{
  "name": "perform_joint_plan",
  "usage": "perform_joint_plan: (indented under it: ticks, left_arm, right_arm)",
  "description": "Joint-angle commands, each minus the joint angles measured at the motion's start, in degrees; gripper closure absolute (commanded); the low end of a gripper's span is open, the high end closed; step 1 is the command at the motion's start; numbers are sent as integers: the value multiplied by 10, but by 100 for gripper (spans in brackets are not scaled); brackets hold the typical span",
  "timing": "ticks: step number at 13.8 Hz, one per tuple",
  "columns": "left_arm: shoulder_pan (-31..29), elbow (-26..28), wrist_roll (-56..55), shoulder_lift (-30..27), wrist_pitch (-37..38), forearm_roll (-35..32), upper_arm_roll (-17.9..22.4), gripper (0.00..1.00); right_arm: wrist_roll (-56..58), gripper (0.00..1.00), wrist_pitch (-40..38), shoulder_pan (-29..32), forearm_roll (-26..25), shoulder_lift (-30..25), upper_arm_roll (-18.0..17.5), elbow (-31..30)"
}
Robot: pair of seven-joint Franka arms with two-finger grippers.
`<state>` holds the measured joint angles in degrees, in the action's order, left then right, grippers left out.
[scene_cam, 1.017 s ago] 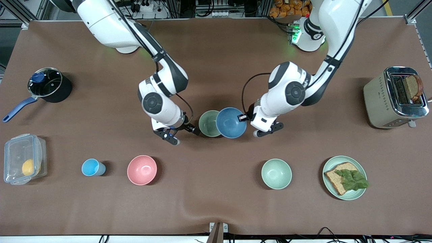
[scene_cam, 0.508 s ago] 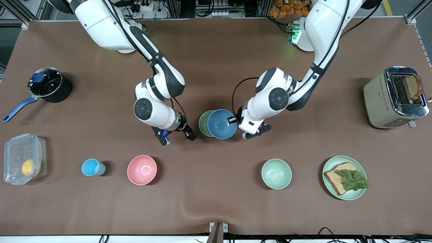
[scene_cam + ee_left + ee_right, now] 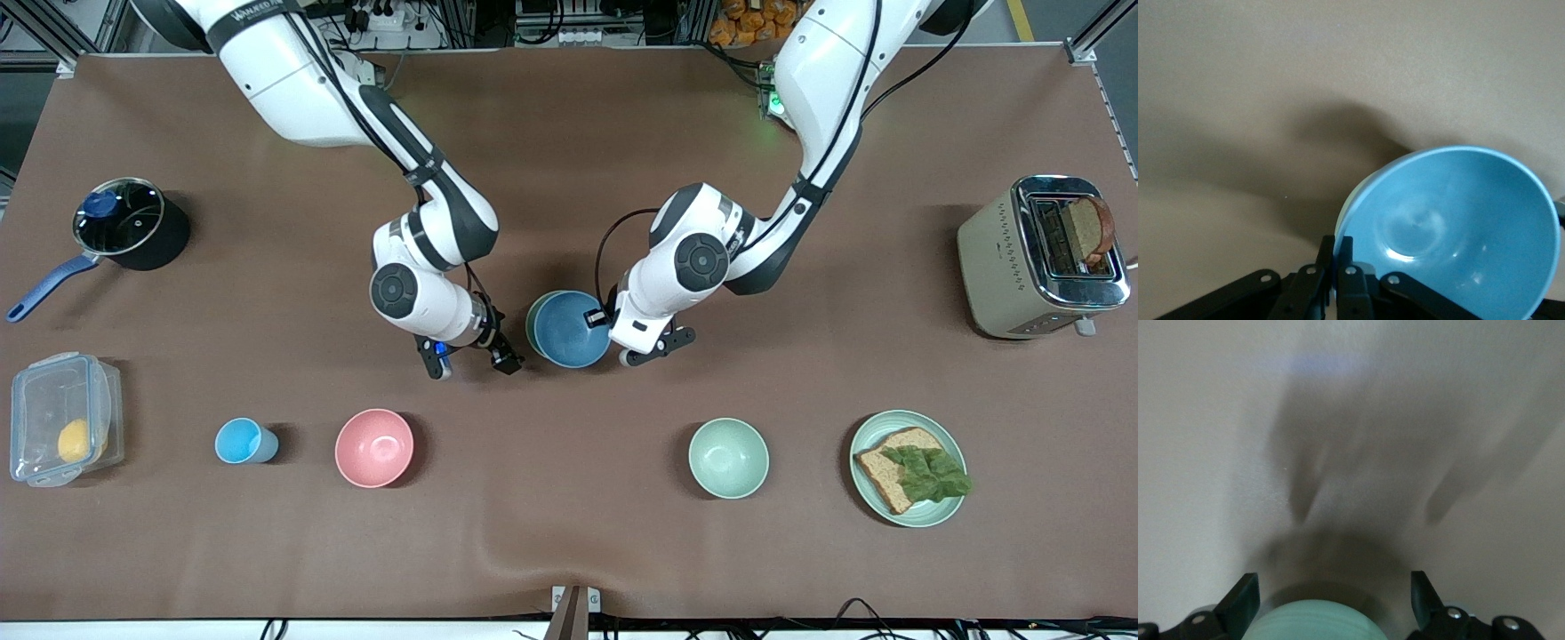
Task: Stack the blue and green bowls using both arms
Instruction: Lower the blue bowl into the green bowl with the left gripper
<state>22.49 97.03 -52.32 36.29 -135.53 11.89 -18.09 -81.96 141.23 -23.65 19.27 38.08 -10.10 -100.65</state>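
The left claw (image 3: 603,318) pinches the rim of the blue bowl (image 3: 569,331), holding it just above the green bowl (image 3: 532,322), of which only a sliver of rim shows. To do this well, centre the blue bowl a touch more toward the right claw (image 3: 484,348), level it, then lower and release. The right claw stands open beside the green bowl, clear of it. The pink bowl (image 3: 373,447) and mint bowl (image 3: 728,458) sit on the bench (image 3: 569,533) well apart from both claws; nothing seems in the way.
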Motion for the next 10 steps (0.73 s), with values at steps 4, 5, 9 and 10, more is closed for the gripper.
perform_joint_plan:
  ticks: [4, 5, 9, 10]
  left_arm:
    - [18, -13, -15, 15, -2, -3, 7, 100]
    - [19, -13, -15, 17, -2, -3, 7, 100]
    - [23, -14, -15, 23, -2, -3, 8, 100]
    - [23, -14, -15, 23, -2, -3, 7, 92]
  right_arm:
    - [-11, 0, 9, -3, 15, 2, -4, 1]
    - [-12, 0, 9, -3, 15, 2, -4, 2]
    - [-22, 0, 10, -2, 16, 3, -4, 2]
    - [-22, 0, 10, -3, 17, 3, -4, 2]
